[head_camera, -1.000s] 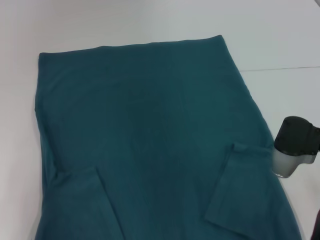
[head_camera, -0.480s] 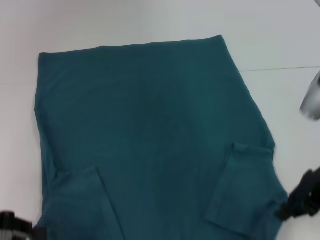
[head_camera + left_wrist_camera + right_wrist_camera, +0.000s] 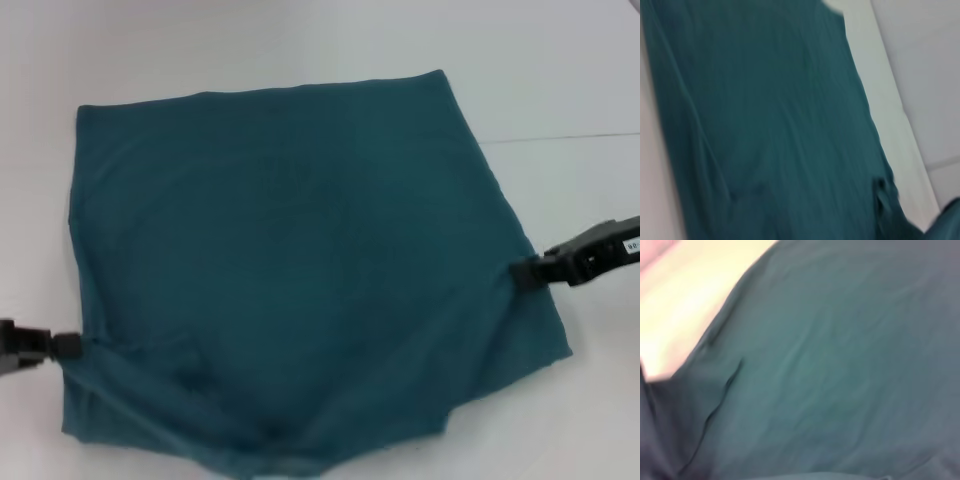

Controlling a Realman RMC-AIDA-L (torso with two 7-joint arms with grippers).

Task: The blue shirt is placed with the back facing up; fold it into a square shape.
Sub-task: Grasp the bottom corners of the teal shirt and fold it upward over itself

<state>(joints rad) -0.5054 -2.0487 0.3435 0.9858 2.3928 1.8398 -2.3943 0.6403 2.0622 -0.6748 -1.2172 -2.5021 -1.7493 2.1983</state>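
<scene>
Left hand (image 3: 70, 346) reaches in low from 9 o'clock, clamped on the blue shirt (image 3: 290, 260) at its edge. Right hand (image 3: 522, 272) enters from 3 o'clock, pinching the opposite edge. Shirt lies on the white counter (image 3: 250, 40) between both hands, near portion bunched.

Soft even light; both wrist views motion-blurred.

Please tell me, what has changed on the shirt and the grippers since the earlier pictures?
Both grippers came in: left gripper and right gripper now pinch the side edges of the blue shirt. Its near part is lifted and drawn toward the far edge. The far hem stayed flat on the table.
</scene>
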